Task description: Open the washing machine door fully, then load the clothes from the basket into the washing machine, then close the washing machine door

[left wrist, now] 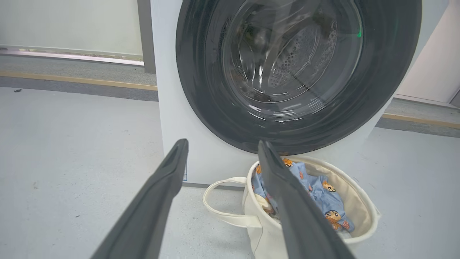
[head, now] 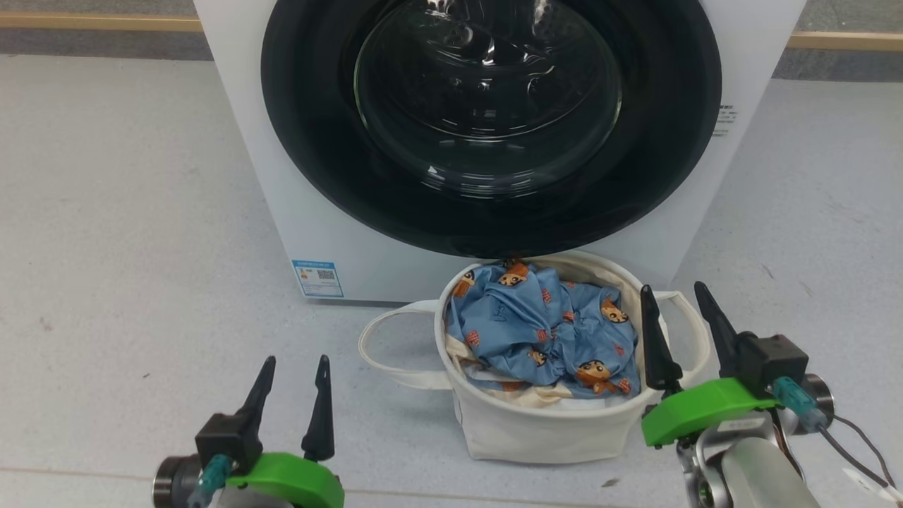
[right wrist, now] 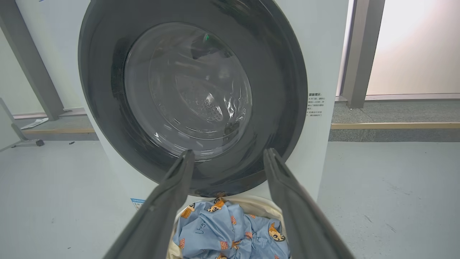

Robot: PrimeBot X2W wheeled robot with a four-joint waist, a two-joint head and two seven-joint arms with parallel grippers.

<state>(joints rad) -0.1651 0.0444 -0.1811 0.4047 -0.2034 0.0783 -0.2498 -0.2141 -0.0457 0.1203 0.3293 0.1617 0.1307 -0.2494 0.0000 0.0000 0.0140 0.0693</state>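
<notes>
Two pairs of jaws stand wide and hold nothing: our left gripper (head: 296, 361) hangs over the floor (head: 127, 212) to the left of the basket (head: 543, 430), apart from it, and our right gripper (head: 671, 288) sits just beside the basket's right rim. We see the washing machine door (head: 310, 106) shut against the washing machine (head: 367, 271). The basket stands on the floor just in front of the machine, below the door, with the clothes (head: 543, 324), blue printed fabric over a cream piece, heaped inside.
</notes>
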